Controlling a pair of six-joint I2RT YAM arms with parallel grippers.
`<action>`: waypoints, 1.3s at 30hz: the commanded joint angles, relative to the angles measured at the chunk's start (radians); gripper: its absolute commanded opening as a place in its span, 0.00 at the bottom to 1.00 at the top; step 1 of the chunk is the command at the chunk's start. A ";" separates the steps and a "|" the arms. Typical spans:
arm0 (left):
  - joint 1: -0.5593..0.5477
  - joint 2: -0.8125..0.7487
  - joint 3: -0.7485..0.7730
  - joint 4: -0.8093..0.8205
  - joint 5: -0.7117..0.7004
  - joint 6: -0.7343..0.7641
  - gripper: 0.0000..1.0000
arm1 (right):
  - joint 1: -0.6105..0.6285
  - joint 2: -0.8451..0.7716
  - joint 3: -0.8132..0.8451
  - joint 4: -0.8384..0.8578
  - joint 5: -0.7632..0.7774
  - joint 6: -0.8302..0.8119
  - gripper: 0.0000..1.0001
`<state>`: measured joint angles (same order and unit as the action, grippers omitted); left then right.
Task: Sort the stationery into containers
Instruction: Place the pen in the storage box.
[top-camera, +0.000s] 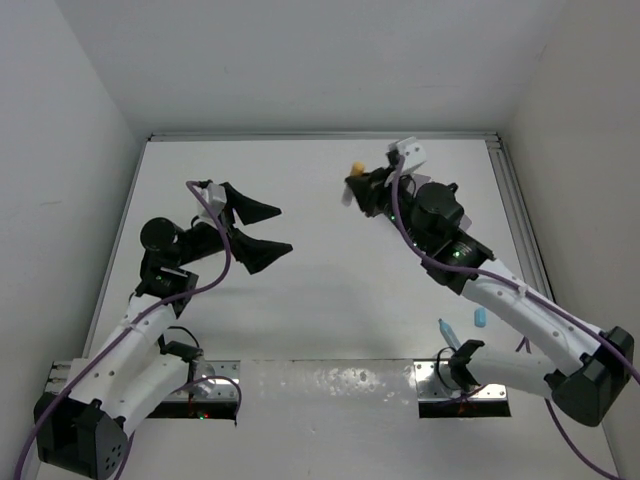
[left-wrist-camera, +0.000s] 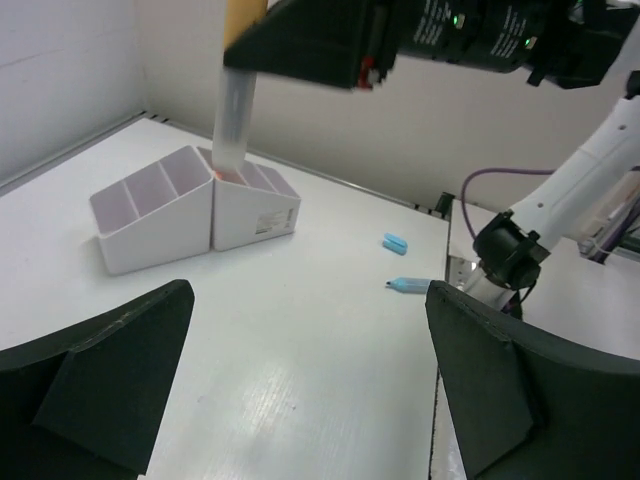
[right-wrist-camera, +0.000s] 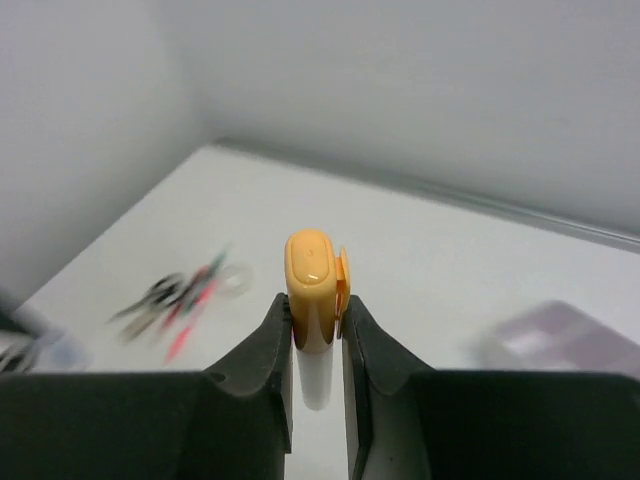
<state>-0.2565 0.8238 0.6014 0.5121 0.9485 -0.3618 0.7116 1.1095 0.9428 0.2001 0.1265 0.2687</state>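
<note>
My right gripper (right-wrist-camera: 315, 305) is shut on a marker (right-wrist-camera: 312, 285) with an orange cap and a pale body. In the left wrist view that marker (left-wrist-camera: 236, 115) hangs upright under the right gripper (left-wrist-camera: 300, 45), its lower end at a compartment of the white, lilac-lined organiser (left-wrist-camera: 160, 235). From above, the right gripper (top-camera: 356, 186) is at the far middle of the table. My left gripper (top-camera: 258, 230) (left-wrist-camera: 310, 292) hovers wide open and holds nothing. Blurred scissors and red pens (right-wrist-camera: 170, 298) lie beside a clear tape ring (right-wrist-camera: 235, 278).
A small blue piece (left-wrist-camera: 395, 243) (top-camera: 481, 318) and a blue-capped bottle (left-wrist-camera: 407, 286) (top-camera: 446, 331) lie on the table near the right arm's base. White walls close in the table on three sides. A metal rail (top-camera: 330, 378) runs along the far edge.
</note>
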 joint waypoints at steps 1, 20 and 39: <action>-0.003 -0.028 -0.006 -0.053 -0.068 0.063 1.00 | -0.067 -0.017 -0.012 -0.010 0.579 -0.009 0.00; 0.017 -0.051 -0.020 -0.147 -0.137 0.127 1.00 | -0.458 0.285 -0.085 0.122 0.662 0.141 0.00; 0.046 -0.018 -0.018 -0.129 -0.139 0.123 1.00 | -0.478 0.443 -0.130 0.311 0.572 0.156 0.00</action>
<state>-0.2226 0.8055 0.5865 0.3508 0.8108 -0.2440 0.2306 1.5219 0.8268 0.4088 0.7132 0.4377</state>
